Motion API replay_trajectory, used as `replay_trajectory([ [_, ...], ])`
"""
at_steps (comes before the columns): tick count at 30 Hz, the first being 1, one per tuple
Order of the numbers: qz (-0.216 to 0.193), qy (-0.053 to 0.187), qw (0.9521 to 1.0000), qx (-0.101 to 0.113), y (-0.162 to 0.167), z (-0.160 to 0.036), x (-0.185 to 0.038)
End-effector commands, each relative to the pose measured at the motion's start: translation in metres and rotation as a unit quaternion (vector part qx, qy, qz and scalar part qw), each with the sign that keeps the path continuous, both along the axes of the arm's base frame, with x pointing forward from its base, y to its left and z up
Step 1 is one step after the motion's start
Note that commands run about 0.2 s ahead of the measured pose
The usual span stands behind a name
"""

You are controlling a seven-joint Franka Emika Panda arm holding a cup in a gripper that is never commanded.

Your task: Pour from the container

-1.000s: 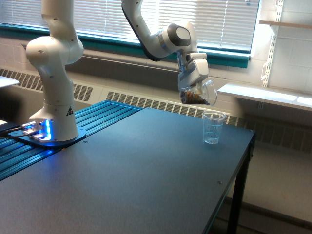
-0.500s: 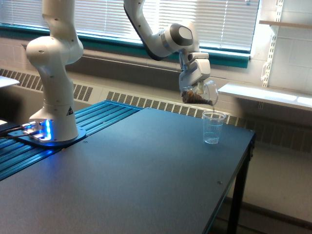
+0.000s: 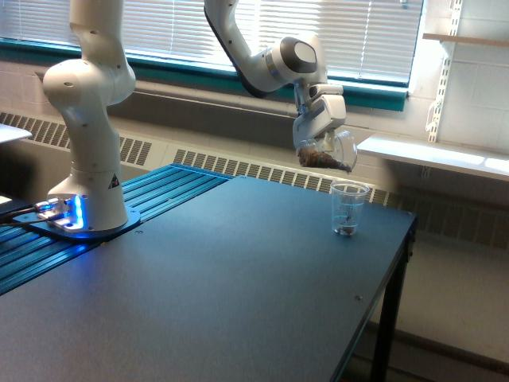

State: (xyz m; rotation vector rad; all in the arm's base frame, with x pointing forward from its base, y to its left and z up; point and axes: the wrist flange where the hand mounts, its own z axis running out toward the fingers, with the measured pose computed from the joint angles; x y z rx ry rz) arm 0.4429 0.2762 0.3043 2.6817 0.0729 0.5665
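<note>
We see the tool [image 3: 320,137] clamped on the tilted glass jar [image 3: 329,151]; brown granules reach its lip. Plastic cup [image 3: 347,208] just below holds little; most remains unpoured.

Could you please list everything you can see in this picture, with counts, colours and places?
Jar: one, clear, brown bits inside, tilted above the cup.
Cup: one, clear plastic, standing on the table near its far edge, dark bits at the bottom.
Table: one, dark blue-grey, fills the foreground.
Blinds: white, across the window behind.
Shelves: two, one above the other, at the exterior view's right.
Arm: one, white, base at the exterior view's left.
Gripper: one, white, holding the jar.
</note>
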Motion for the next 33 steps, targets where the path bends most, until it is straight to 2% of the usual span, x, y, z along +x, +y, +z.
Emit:
replay_trajectory([
  [1, 0.009, 0.002, 0.9999, -0.005, 0.0065, 0.0027, 0.0008],
  [33, 0.021, 0.014, 0.9992, -0.031, 0.0152, 0.0072, 0.0060],
])
